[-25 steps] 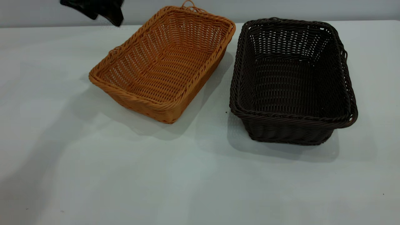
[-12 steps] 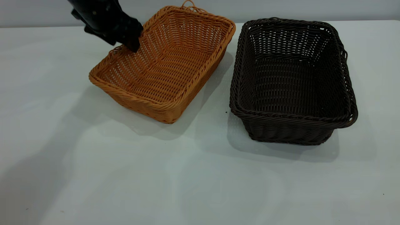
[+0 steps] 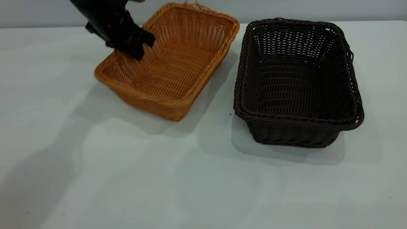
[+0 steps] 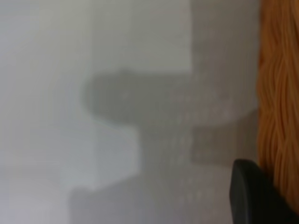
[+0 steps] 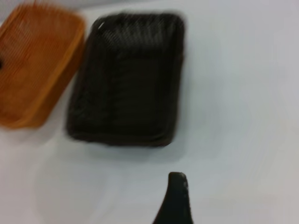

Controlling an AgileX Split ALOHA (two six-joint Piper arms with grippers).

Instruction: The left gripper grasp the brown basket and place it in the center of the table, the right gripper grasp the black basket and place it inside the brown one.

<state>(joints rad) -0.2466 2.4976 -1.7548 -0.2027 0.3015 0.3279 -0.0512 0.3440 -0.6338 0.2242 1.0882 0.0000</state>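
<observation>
Two wicker baskets sit side by side on the worktop (image 3: 95, 178). The left gripper (image 3: 137, 51) has its fingers clamped over the brown basket (image 3: 171, 63) rim, an easy edge for dragging it centreward. The black basket (image 3: 295, 82) waits untouched; the right gripper (image 5: 175, 200) hovers above, finger spacing indiscernible.
</observation>
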